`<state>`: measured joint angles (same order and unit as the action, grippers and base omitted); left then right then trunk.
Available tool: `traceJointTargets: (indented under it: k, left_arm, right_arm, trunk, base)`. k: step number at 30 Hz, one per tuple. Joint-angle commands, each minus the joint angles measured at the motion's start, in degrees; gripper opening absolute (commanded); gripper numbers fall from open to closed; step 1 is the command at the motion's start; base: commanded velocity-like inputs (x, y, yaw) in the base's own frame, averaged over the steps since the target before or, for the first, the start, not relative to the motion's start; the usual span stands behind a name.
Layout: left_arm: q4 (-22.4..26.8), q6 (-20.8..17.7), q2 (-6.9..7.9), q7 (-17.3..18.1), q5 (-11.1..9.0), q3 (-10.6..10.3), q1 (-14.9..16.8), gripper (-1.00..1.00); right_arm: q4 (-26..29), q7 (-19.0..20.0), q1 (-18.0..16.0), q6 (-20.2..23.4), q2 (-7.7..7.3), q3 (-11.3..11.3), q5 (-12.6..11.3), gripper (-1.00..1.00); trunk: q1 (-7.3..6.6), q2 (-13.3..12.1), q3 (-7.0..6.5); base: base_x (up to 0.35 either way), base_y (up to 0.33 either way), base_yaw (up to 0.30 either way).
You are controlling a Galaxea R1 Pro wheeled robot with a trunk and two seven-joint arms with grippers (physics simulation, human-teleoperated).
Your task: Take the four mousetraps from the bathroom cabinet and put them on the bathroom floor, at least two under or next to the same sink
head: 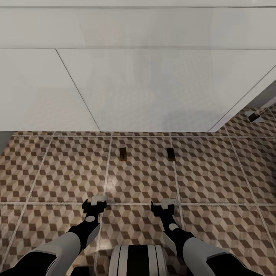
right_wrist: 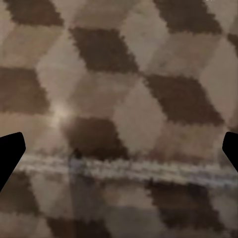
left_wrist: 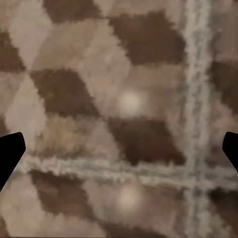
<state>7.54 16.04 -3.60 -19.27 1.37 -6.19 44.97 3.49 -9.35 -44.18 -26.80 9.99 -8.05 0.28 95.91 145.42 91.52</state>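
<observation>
Two mousetraps lie on the cube-patterned bathroom floor [head: 214,172], just in front of the white bathroom sink [head: 153,88]. One mousetrap [head: 122,153] is to the left and the other [head: 170,154] to the right, each a small dark brown board. My left gripper [head: 99,201] hangs low over the tiles, nearer to me than the left trap, and is open with nothing in it [left_wrist: 119,153]. My right gripper [head: 165,204], nearer than the right trap, is likewise open and holds nothing [right_wrist: 119,153]. The cabinet is out of view.
The sink's long white front spans the far side and overhangs the floor. A small dark object [head: 253,116] lies on the tiles at the far right, beside the sink's end; I cannot tell what it is. My own base [head: 138,260] is at the near edge.
</observation>
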Motion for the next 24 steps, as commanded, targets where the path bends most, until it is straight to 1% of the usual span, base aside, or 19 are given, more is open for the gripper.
traceJointTargets:
  k: [1, 5, 13, 24]
  left_arm:
    - [-0.07, 0.05, 0.00, -0.49, 0.14, -0.44, 0.03, 1.00]
    - [-0.03, 0.05, -0.08, -0.50, 0.07, -0.34, 0.03, 1.00]
    - [-0.07, 0.03, -0.32, -0.51, 0.04, -0.32, 0.03, 1.00]
    - [-0.07, 0.05, -0.82, -0.51, 0.18, -0.39, 0.03, 1.00]
  right_arm:
    - [-0.06, -0.50, -0.03, -0.08, 0.01, -0.47, 0.04, 1.00]
    - [-0.06, -0.50, -0.03, -0.09, 0.01, -0.47, 0.07, 1.00]
    - [-0.06, -0.50, -0.03, -0.09, 0.01, -0.50, 0.07, 1.00]
    - [-0.06, -0.42, -0.03, -0.09, 0.01, -0.53, 0.07, 1.00]
  trunk:
    - [-0.01, 0.01, 0.03]
    - [-0.01, 0.01, 0.03]
    - [-0.01, 0.01, 0.03]
    - [-0.01, 0.01, 0.03]
  base:
    - [0.000, 0.000, 0.000]
    - [-0.032, 0.000, 0.000]
    - [-0.169, 0.026, 0.000]
    - [-0.018, 0.003, 0.000]
